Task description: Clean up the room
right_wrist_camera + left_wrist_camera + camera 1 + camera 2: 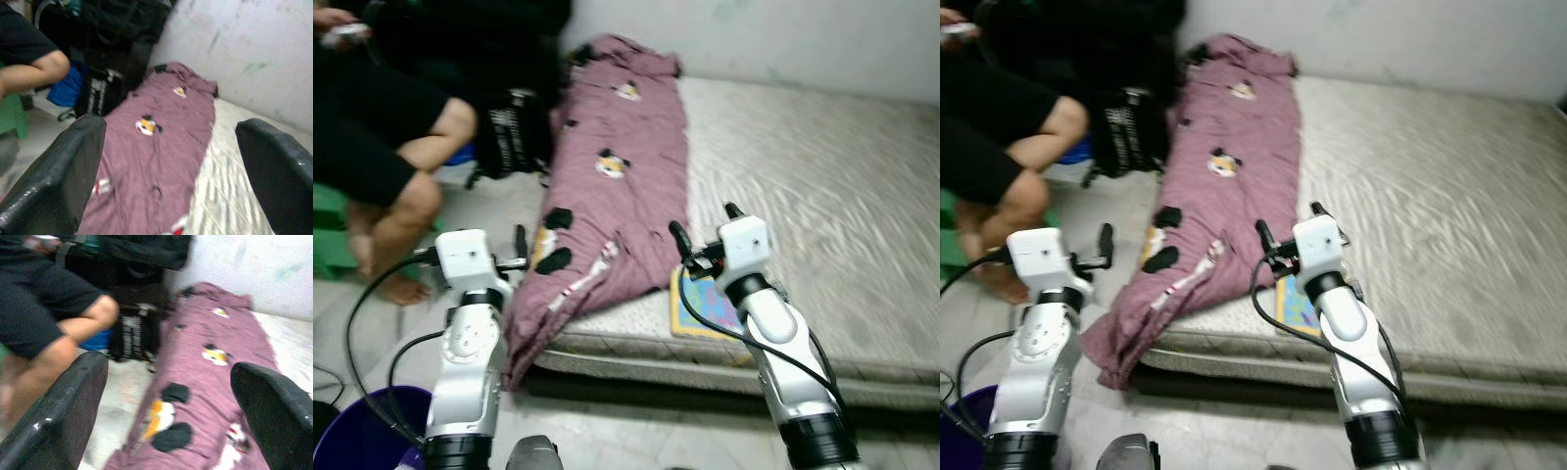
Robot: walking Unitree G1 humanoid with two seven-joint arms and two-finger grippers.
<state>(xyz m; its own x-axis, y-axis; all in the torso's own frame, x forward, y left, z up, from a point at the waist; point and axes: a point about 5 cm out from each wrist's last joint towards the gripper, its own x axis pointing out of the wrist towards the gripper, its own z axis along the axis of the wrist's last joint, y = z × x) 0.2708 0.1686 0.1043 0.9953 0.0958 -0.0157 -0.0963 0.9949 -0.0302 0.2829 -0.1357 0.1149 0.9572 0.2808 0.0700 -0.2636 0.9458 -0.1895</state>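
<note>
So there's a big pale patterned mattress (822,186) on the floor, and a long mauve cartoon-print blanket (617,166) lies along its left side, long axis running away from the robot, near end spilling off the mattress edge. Left end effector (520,245) is released and nearest that drooping end; right end effector (703,230), also released, hovers beside the blanket

We see a mauve blanket (617,166) printed with black, orange and white cartoon shapes, a pale grey patterned mattress (822,186), a purple bucket (362,431), and a colourful book (700,308).
</note>
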